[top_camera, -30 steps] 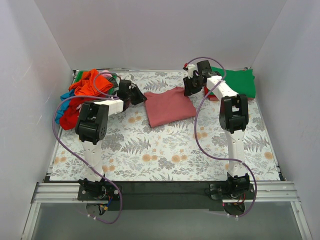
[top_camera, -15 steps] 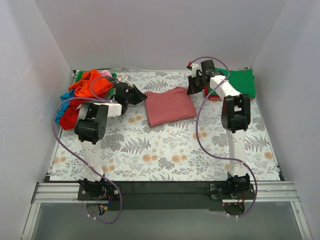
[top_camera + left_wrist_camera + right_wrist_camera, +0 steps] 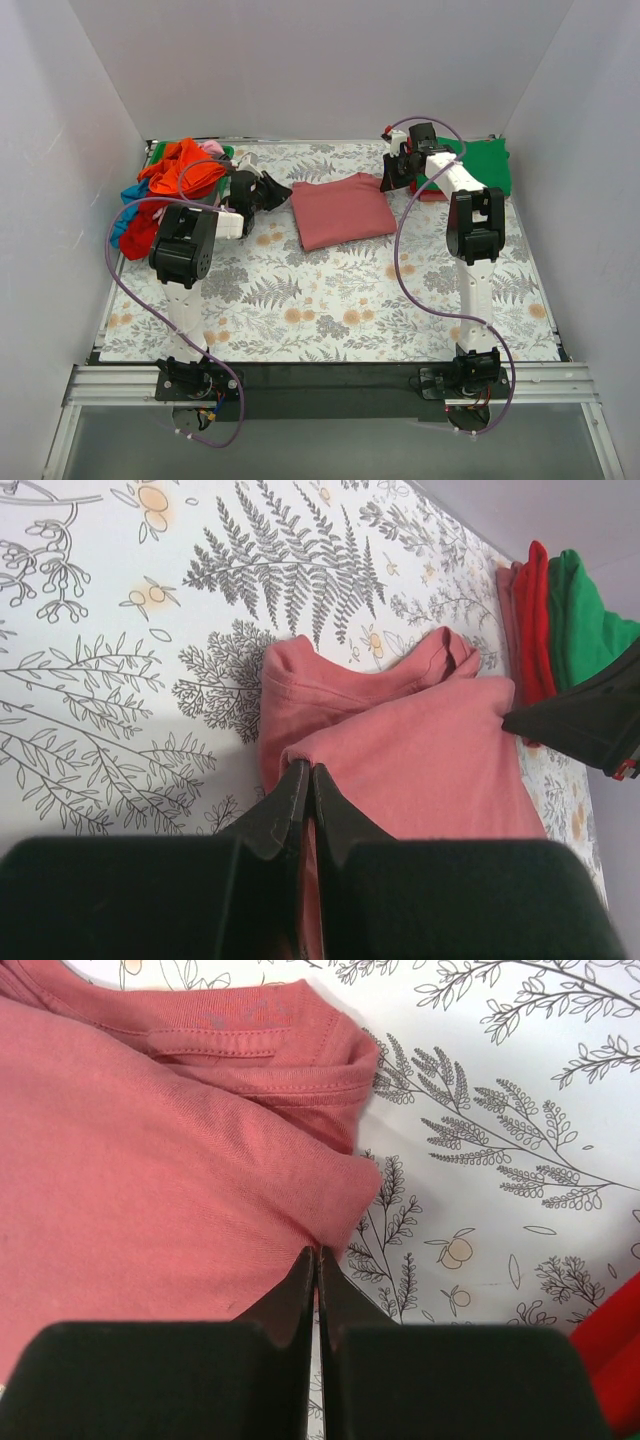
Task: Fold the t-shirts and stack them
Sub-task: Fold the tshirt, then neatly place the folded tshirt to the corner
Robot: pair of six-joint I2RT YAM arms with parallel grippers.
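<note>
dusty-rose t-shirt (image 3: 345, 210) is lying folded into a flat rectangle on the printed table covering (image 3: 330, 300), mid-table toward the rear, between the two arms. the left gripper (image 3: 306, 773) is pinching its left edge, jaws closed to a sliver with what looks like a fold of fabric between the tips. the right gripper (image 3: 316, 1257) is doing the same at the right edge, close to the neck seam. the bundle's long axis is running left to right between the grippers, its right end slanting a little rearward and the neckline facing the far right corner. the step in hand is probably still folding it on the table, near the folded stack (image 3: 478, 165) of green and red tees just beside the right gripper. the left gripper should be letting go and drawing back while the right stays at the shirt, which remains on the table.
</note>
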